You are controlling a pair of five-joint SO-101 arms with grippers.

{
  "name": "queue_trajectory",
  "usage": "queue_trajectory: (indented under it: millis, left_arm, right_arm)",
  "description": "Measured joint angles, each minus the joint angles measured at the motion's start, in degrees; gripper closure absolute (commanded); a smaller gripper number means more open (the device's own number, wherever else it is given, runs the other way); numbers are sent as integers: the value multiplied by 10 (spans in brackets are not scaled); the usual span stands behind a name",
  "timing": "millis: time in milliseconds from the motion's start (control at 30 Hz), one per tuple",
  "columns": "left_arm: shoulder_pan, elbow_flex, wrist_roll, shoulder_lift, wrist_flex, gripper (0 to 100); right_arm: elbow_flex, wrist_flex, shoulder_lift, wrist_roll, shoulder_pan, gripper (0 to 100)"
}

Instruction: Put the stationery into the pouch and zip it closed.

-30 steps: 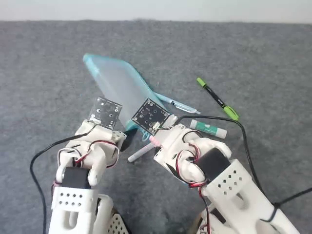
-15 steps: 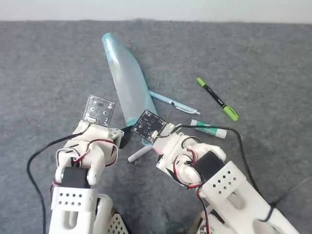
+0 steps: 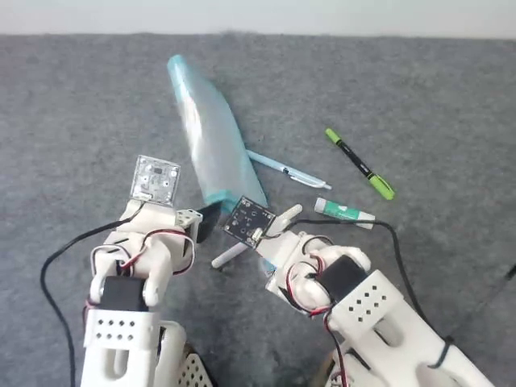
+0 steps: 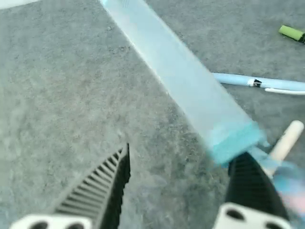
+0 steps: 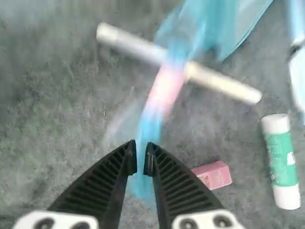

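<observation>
The translucent light-blue pouch (image 3: 211,137) lies slanted on the grey carpet, its near end (image 4: 233,140) close to my left gripper (image 4: 183,155). That gripper is open, one finger (image 4: 250,179) just under the pouch's end and nothing held. My right gripper (image 5: 139,145) is shut on a thin blue strap that runs from the pouch (image 5: 228,19). A white pen (image 5: 176,64) lies crosswise under that strap. Loose on the carpet are a blue pen (image 3: 286,169), a green marker (image 3: 359,164), a green-and-white glue stick (image 3: 343,211) and a pink eraser (image 5: 213,174).
Grey carpet (image 3: 81,121) covers the whole table, with a pale wall (image 3: 258,16) along the far edge. Both arms' bodies (image 3: 129,306) crowd the near side, and a black cable (image 3: 403,242) loops beside the right arm.
The pouch has turned from nearly flat to narrow and slanted, its far end swinging right. My right gripper has moved down with the strap. The left wrist has shifted left.
</observation>
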Motion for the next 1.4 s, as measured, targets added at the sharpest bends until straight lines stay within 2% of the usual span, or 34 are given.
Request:
queue_trajectory:
  millis: [167,467,633,733,867,1100,1400]
  left_arm:
    - [3,0,27,0,0,688]
    - [-3,0,32,-1,0,688]
    - [-3,0,42,-1,0,688]
    - [-3,0,53,-1,0,688]
    - [-3,0,57,-1,-5,688]
    - [-73,0,57,-1,-7,688]
    - [-76,32,57,-3,-53,688]
  right_arm:
    - [3,0,0,0,-4,993]
    - [3,1,0,0,-4,980]
    - [-19,1,0,-11,-4,808]
    - [-55,2,10,-24,-3,758]
    - [-126,10,91,-31,-4,756]
    - [-206,-26,297,-33,-4,757]
    - [-246,-82,434,-51,18,772]
